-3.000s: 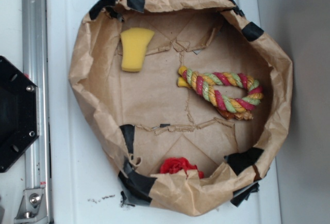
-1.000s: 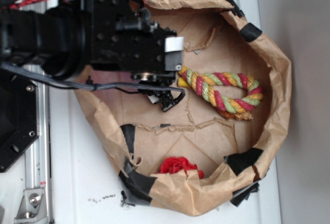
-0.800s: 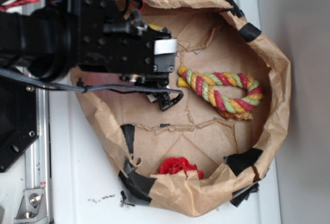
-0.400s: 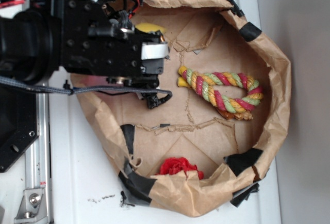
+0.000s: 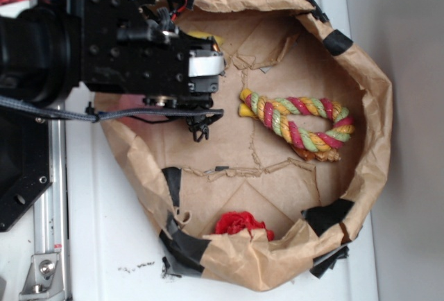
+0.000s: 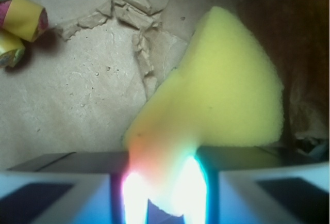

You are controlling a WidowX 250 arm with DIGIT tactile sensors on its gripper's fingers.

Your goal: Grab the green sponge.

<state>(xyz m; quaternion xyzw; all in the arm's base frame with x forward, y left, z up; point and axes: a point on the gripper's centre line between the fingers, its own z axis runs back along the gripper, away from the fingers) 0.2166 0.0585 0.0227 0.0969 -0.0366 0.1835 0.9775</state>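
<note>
Moved left, tool now clamped on green sponge; braided rope nearby, paper wall beside.

Exterior view: arm covers nearly all the sponge; only a yellow sliver shows at its top edge. Arm runs off the left edge. Gripper hidden under the arm there. Red cloth half behind the bag wall nr the table's front edge. Wrist view: sponge's lower end lost in glare btwn the fingers, which the bottom edge cuts off; contact unclear. Rope cut by the top-left corner.
</note>
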